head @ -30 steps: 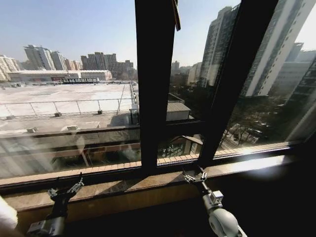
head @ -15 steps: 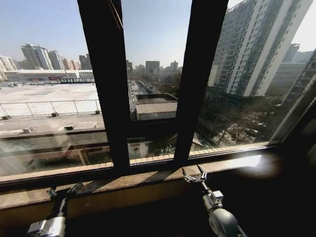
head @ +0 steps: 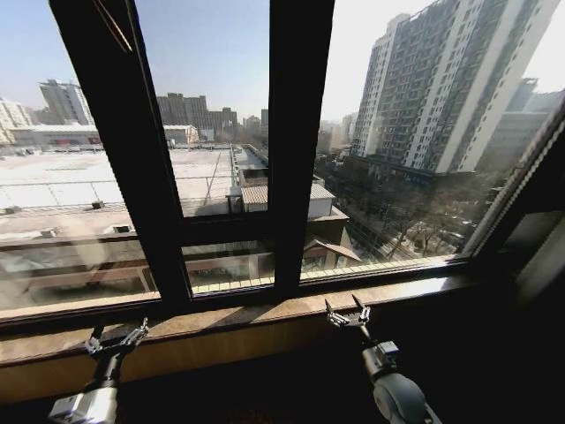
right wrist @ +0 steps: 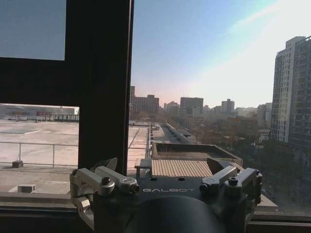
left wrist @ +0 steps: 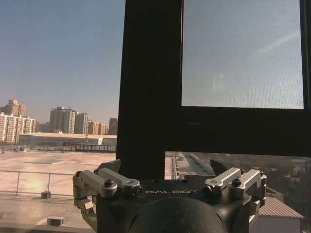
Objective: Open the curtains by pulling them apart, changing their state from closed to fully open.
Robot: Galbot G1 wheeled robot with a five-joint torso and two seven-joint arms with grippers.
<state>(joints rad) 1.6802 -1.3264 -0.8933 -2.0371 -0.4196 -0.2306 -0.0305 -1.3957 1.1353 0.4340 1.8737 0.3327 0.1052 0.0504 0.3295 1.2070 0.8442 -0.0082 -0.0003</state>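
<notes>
Window bare, both grippers empty and low; curtain fabric at the right edge of frame.

The left gripper point(head: 116, 340), black metal two-finger claw, sits lower left of the head view with fingers spread wide, holding nothing; the right gripper point(head: 348, 315) sits lower centre-right, also spread wide and empty. Both hover just above the brown stone window sill point(head: 265, 315), below the black window frame bars point(head: 296, 150). The left curtain's position can't be told. Judged step: pull looks finished or panels mostly out of view; next move calls for locating fabric edges first.
</notes>
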